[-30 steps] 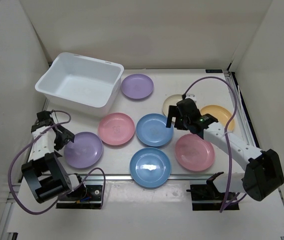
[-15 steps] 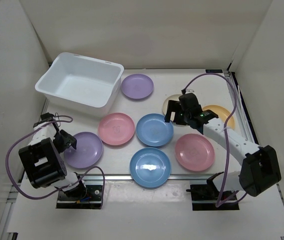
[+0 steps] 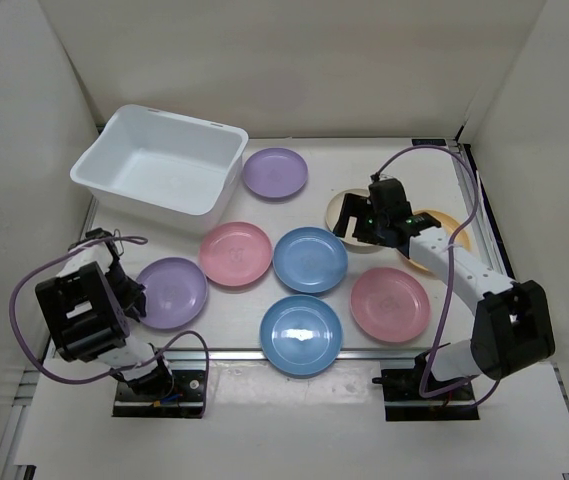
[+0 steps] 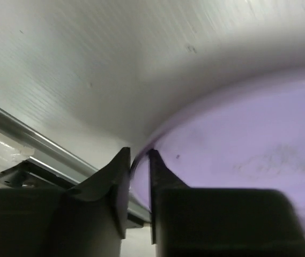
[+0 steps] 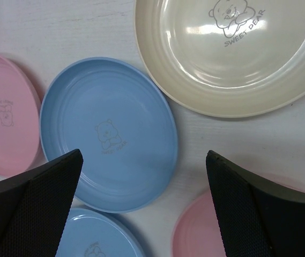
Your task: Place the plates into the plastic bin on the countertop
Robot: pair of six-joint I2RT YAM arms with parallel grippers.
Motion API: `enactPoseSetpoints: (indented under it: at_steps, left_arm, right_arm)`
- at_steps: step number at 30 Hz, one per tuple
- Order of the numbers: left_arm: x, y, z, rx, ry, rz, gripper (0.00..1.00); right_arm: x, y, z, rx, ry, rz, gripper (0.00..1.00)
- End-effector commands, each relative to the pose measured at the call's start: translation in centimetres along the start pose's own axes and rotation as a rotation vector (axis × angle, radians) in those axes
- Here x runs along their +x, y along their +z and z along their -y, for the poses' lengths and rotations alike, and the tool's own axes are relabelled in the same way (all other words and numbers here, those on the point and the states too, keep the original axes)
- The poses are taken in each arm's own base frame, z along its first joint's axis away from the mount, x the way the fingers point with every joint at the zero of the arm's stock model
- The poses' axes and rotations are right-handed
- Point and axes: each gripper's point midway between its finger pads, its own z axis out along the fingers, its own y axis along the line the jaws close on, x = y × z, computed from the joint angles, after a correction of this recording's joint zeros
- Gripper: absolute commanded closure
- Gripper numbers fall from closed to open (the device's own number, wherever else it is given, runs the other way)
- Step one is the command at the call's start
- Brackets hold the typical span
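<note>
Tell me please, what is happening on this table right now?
The job is to move plates into the white plastic bin, which holds none yet. The left pincer is shut on the rim of the near purple plate at the left side of the countertop. The right pincer is open and hovers above the cream plate and a blue plate. All eight plates lie on the countertop.
</note>
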Motion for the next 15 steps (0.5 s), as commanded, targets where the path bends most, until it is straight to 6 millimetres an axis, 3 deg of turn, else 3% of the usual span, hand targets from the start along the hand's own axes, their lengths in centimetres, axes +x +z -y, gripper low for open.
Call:
enactPoseSetpoints:
  at_steps: [1, 2, 10, 14, 15]
  left_arm:
    - [-1.4, -1.1, -0.3, -0.009, -0.028, 0.081, 0.79]
    - [-1.3, -1.2, -0.5, -0.022, -0.031, 0.084, 0.9]
    - [-1.6, -4.5, -2.9, -0.073, -0.113, 0.213, 0.9]
    - [-2.5, -8.3, -3.7, -0.057, -0.156, 0.313, 0.9]
    - [-3.5, -10.5, -3.8, -0.042, -0.175, 0.377, 0.9]
  right_arm:
    - [-3.1, -0.9, -2.1, -0.084, -0.009, 0.075, 0.01]
    - [-3.3, -1.0, -2.3, -0.086, -0.01, 0.077, 0.01]
    - [-3.1, -1.5, -2.9, -0.117, -0.002, 0.065, 0.01]
    - [-3.4, -2.1, -3.0, -0.123, 0.005, 0.081, 0.01]
    - [-3.4, -2.3, -3.1, -0.126, 0.009, 0.083, 0.01]
